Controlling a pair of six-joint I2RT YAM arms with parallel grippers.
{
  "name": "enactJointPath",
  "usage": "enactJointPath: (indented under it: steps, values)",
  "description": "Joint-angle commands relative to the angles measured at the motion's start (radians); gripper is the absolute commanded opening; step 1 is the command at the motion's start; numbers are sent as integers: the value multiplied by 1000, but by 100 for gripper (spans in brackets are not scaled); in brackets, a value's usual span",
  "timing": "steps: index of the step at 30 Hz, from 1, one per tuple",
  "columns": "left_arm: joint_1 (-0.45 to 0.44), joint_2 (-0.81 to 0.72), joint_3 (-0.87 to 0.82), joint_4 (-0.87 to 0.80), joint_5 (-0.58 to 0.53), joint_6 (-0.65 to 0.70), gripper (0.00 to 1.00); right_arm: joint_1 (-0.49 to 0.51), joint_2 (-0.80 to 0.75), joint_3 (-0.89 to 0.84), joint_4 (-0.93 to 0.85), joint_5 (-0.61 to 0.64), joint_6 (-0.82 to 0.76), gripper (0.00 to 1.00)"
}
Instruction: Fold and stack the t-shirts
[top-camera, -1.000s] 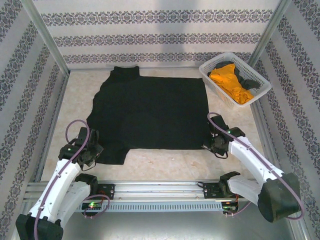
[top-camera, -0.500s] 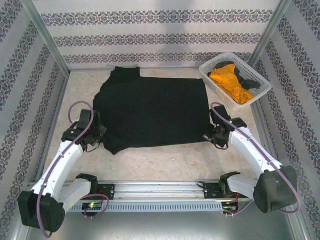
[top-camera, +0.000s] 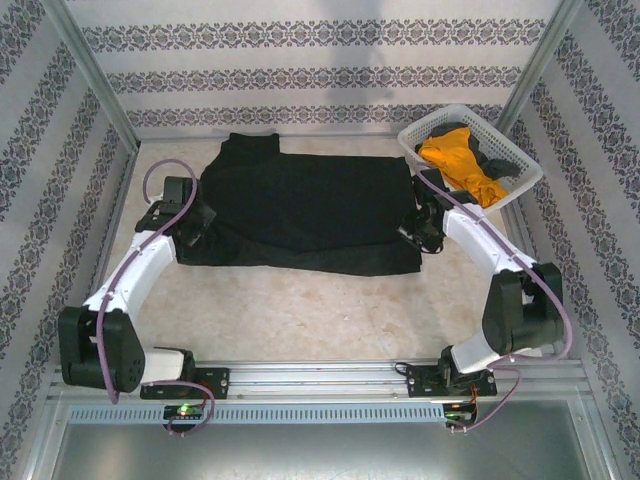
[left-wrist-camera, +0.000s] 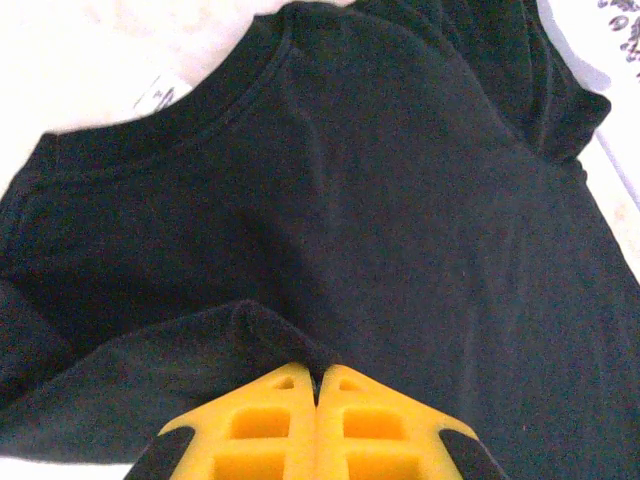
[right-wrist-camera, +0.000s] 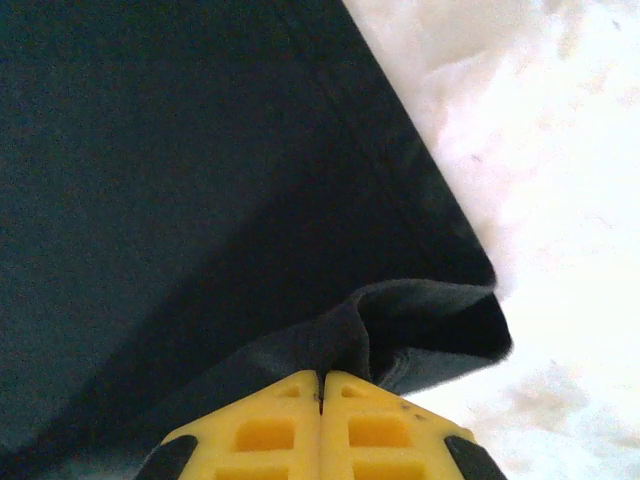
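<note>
Left pincer clamped on shoulder side, right pincer on hem corner of black t-shirt (top-camera: 300, 205). Right corner near basket (top-camera: 527, 165). Risk: uneven pull skews fold; thin pinch slips, cloth drops.

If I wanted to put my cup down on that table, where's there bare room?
The widest bare patch of table lies between the black t-shirt and the metal rail. A thin strip runs behind the shirt, along the back wall. It is crowded at the far right: the basket and the right gripper.
</note>
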Motion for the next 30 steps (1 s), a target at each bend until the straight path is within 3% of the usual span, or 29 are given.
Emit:
enactJointPath:
  steps: [1,17,22,25,27,30]
  values:
    - [34,50,59,86,15,66,0,-19,59,64,6,31,1,0]
    - [76,425,305,111,136,226,0,-69,286,238,1,95,55,0]
    - [92,492,365,68,146,258,21,-99,362,286,15,53,47,0]
    - [103,470,389,-5,109,276,60,-112,371,315,-1,44,4,31]
    - [112,434,377,-67,84,287,63,-119,334,304,-4,56,-28,41]
    - [135,323,246,-88,52,245,60,-126,255,242,-1,51,-61,48]
